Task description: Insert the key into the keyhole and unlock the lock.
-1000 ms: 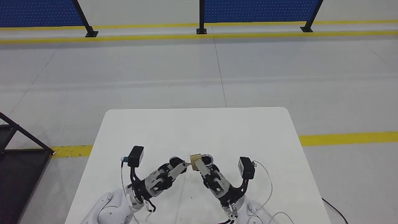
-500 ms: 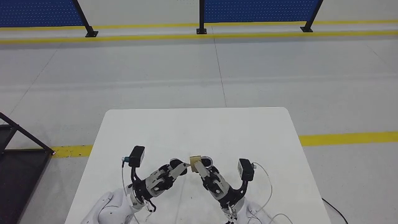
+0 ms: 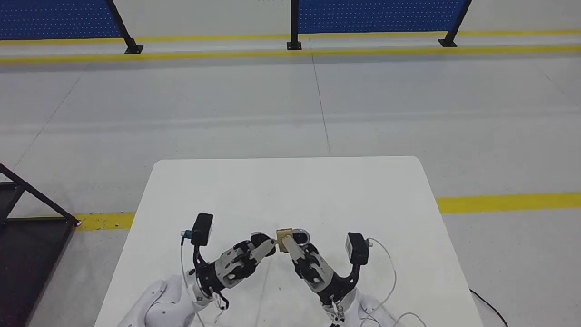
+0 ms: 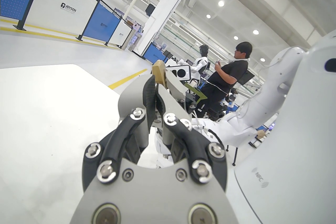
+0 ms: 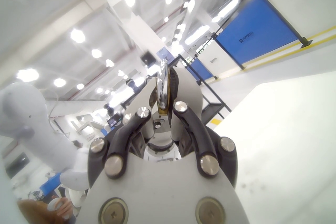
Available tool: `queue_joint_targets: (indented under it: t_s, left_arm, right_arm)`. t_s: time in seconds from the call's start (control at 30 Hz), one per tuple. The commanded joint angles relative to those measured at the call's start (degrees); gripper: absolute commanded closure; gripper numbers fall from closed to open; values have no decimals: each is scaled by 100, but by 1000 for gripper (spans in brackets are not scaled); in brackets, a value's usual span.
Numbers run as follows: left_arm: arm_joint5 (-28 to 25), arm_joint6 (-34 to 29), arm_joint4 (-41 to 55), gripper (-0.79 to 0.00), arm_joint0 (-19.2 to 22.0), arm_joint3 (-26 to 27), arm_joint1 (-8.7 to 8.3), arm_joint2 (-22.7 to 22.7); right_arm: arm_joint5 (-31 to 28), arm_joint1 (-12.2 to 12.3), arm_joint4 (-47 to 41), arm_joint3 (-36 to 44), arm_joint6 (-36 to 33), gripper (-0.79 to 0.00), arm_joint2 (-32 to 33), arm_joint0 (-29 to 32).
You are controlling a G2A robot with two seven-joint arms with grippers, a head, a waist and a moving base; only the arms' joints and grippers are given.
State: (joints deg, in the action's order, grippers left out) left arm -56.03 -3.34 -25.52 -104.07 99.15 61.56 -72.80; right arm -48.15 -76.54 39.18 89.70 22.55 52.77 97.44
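Brass lock (image 3: 286, 233) clamped in right pincer (image 5: 166, 79); left pincer (image 4: 157, 84) pinched narrow alongside, over table (image 3: 363, 200) near half.

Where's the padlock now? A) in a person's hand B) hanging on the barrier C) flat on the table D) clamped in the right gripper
D: in the right wrist view the right gripper is shut on the padlock, with the chrome shackle and brass body between its fingers.

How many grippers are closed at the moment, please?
2. The right gripper is shut on the lock above the table; the left gripper, also shut, has its tips at the lock; what it holds is hidden.
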Motion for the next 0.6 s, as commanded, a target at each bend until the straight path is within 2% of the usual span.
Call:
queue_joint_targets:
  t_s: [0.0, 0.57]
  left_arm:
    - [85, 117, -209, 0, -24, 45, 13, -17]
    - [549, 1469, -2006, 0, -238, 249, 128, -84]
  right_arm:
    - [16, 1, -1, 1, -4, 0, 2, 2]
    - [92, 14, -210, 36, -110, 0, 36, 4]
